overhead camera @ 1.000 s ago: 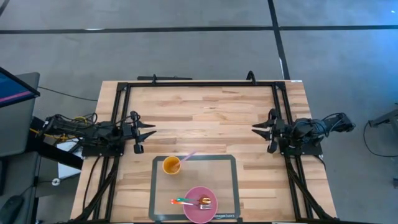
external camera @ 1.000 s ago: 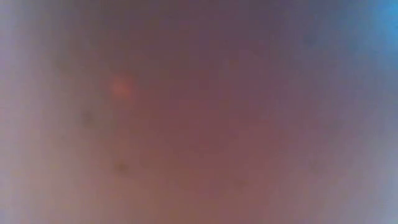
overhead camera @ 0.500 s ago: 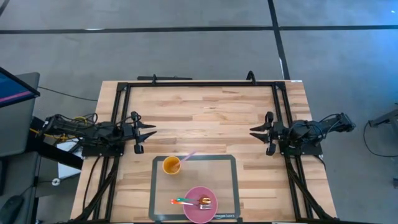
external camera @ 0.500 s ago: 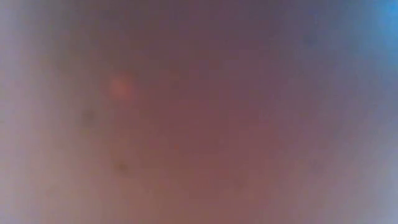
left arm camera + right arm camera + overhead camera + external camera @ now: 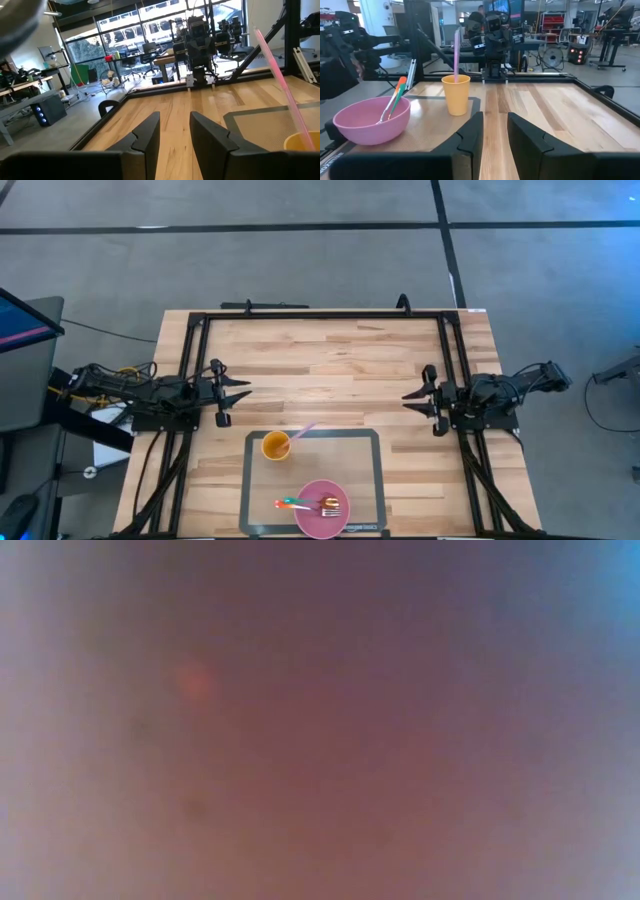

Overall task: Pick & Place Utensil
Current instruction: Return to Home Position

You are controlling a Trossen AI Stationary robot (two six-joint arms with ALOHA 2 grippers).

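A pink bowl stands on a grey mat at the table's near edge. Utensils with orange and green handles lie in it, their handles sticking out over the rim. A yellow cup with a pink straw stands on the mat's far left corner. My left gripper hovers open at the table's left side. At the right side my right gripper hovers open too. Both point level at each other with nothing between their fingers.
A black frame runs along the table's far edge and both sides. Bare wood lies between the two grippers and beyond the mat. The low view shows only a pinkish blur. Desks and equipment stand in the room beyond.
My right gripper has swung slightly toward the table's near edge and now points straight across at the left arm. My left gripper, the bowl, the utensils and the cup have kept still.
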